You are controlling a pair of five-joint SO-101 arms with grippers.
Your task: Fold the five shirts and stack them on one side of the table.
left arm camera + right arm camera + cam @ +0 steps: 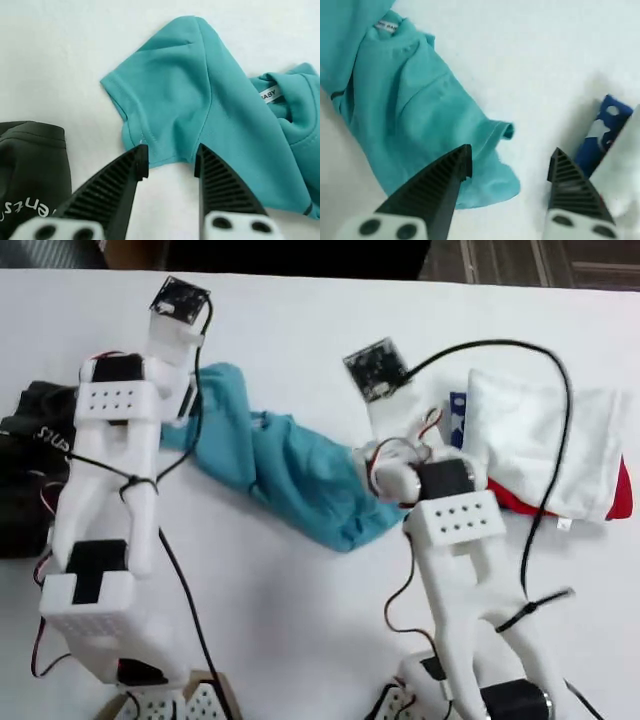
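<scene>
A teal shirt [290, 470] lies crumpled in a slanted strip across the middle of the white table [300, 620]. My left gripper [170, 162] hangs open just over the hem of its sleeve [165, 100], holding nothing. My right gripper [511, 162] is also open, above the shirt's other end [410, 115], where a cuff curls up. A black shirt [30, 470] with white print lies bunched at the table's left edge, next to the left arm. At the right sits a folded pile: a white shirt [540, 440] on top, a red one [620, 495] beneath, and a blue patterned one [457, 420] peeking out.
Black cables loop from both arms over the table; one arcs across the white shirt [620, 185]. The blue patterned shirt [602, 125] lies close beside my right gripper's fingers. The black shirt [30, 165] lies near the left gripper. Bare tabletop stretches between the arm bases.
</scene>
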